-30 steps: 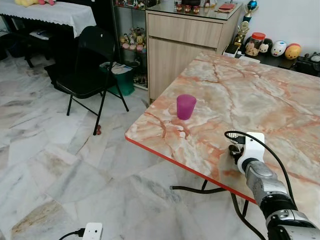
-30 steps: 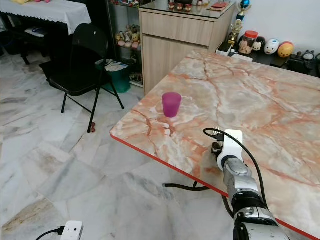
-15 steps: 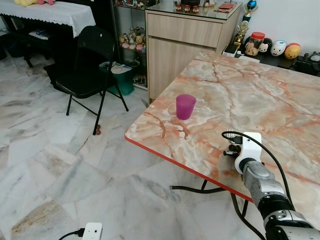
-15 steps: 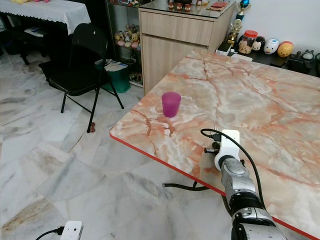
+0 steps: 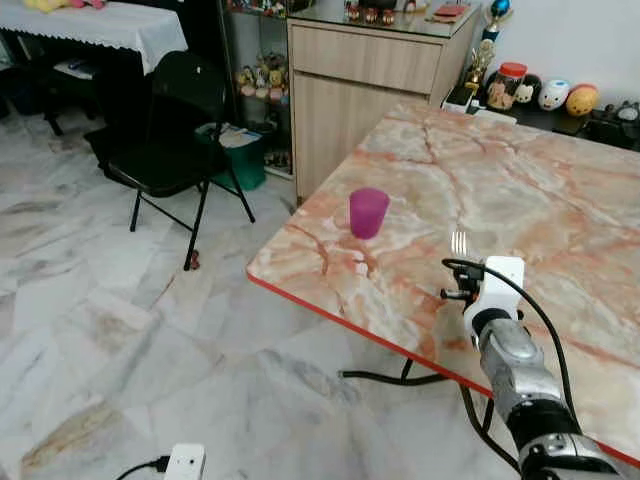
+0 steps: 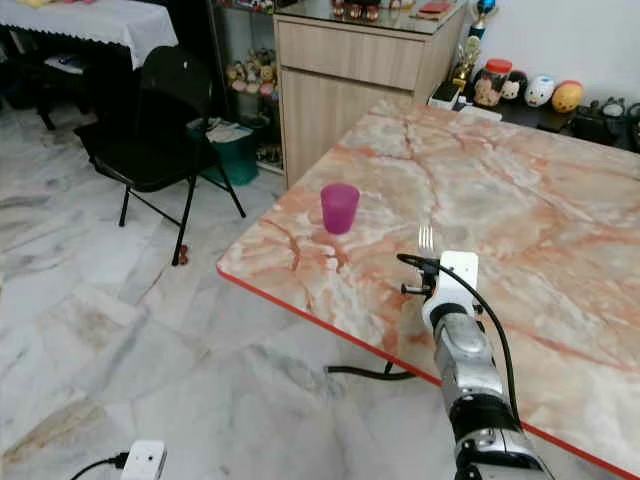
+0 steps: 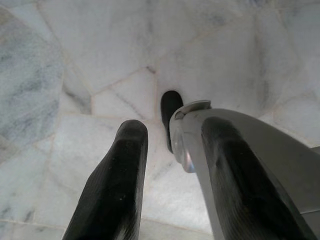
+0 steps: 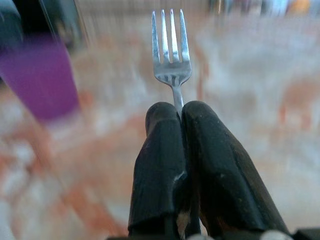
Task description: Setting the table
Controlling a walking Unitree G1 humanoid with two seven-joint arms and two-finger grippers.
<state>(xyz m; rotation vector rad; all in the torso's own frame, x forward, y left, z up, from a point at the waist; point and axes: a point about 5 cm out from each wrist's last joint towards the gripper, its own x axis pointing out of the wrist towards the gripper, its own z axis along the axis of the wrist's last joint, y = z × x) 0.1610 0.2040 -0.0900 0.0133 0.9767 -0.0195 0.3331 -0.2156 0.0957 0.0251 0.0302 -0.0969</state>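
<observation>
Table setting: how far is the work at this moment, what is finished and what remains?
Done: a purple cup stands on the marble table near its corner. In hand: the right gripper is shut on a fork, held above the table near its front edge, tines pointing ahead across the table. Left: the fork is not yet laid down. The left gripper hangs open over the floor.

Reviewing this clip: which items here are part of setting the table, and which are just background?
Job:
fork, held in the shut right pincer
purple cup
marble table

Background:
black folding chair
wooden cabinet
figurines by the wall
</observation>
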